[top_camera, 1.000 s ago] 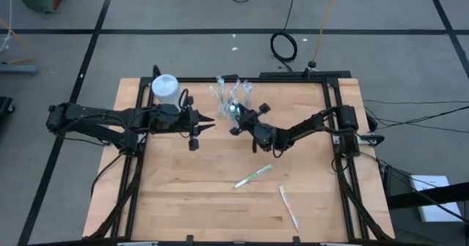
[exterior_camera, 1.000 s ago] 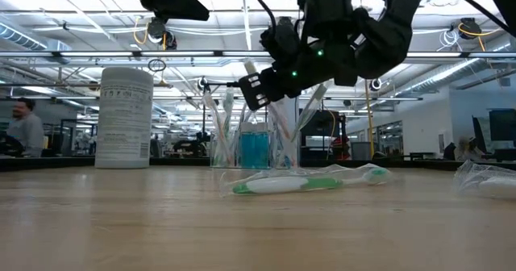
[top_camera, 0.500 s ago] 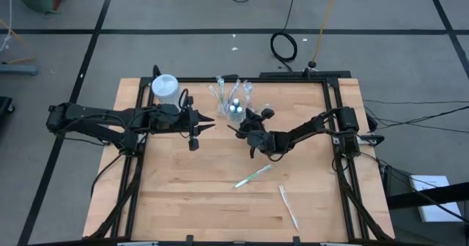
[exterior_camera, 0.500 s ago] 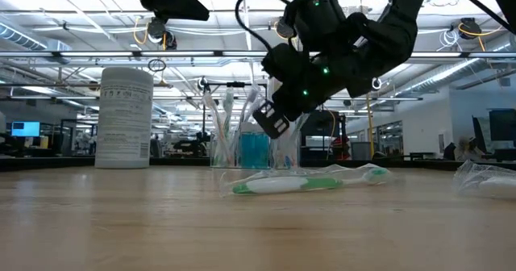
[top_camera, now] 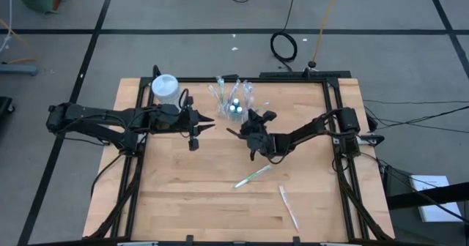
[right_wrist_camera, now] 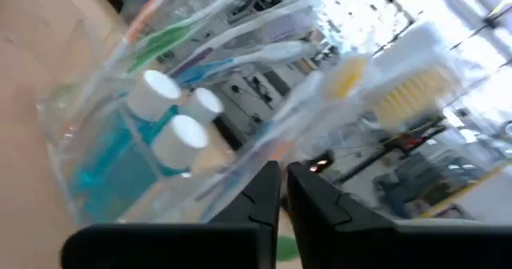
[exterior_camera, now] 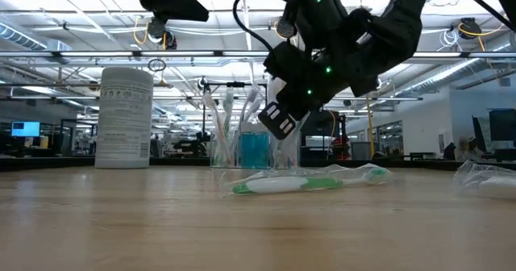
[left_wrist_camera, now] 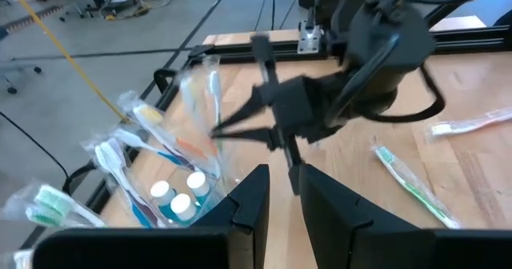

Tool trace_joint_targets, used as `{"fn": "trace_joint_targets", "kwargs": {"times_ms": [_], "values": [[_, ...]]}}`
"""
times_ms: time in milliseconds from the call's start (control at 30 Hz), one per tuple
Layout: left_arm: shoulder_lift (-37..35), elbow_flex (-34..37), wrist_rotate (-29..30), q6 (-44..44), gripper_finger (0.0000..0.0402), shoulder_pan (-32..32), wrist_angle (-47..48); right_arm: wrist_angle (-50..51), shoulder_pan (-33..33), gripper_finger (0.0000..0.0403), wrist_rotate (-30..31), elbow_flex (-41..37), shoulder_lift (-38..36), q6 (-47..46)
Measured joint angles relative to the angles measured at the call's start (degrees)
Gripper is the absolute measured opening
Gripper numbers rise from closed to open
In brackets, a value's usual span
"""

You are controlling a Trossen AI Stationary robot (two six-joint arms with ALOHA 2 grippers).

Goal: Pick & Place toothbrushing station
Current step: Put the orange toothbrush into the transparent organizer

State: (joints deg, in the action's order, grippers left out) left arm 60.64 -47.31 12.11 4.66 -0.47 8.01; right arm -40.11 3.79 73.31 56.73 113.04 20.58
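On the pale wood tabletop (top_camera: 183, 195), a clear cup (top_camera: 234, 103) holds small bottles of blue liquid with white caps among white, green and blue toothbrushes (left_wrist_camera: 120, 161), near a white-and-green wrapped toothbrush (top_camera: 252, 176) and black arms.

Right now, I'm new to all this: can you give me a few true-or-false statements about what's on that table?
1. Two wrapped toothbrushes lie flat on the table. True.
2. The clear cup stands empty. False: it holds toothbrushes and small bottles of blue liquid.
3. The right gripper is beside the cup. True.
4. The white cylindrical container lies on its side. False: it stands upright near the table's back-left corner.
5. The left gripper carries a toothbrush. False: nothing is between its fingers.
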Motion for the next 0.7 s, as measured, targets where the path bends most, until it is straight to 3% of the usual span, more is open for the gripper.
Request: {"fn": "trace_joint_targets", "kwargs": {"times_ms": [133,400,700], "values": [[0.00,0.00,-0.08,-1.62,0.0076,0.00,1.21,-0.14,1.53,0.0054,3.26,-0.02,-1.86,2.43],[0.00,0.00,-0.17,-1.85,0.0076,0.00,2.52,0.91,4.53,0.0139,3.12,0.00,-4.95,1.98],[0.00,0.00,-0.19,-2.38,0.0077,-0.04,2.52,6.40,5.04,0.0176,2.16,0.00,-5.28,-1.79]]}}
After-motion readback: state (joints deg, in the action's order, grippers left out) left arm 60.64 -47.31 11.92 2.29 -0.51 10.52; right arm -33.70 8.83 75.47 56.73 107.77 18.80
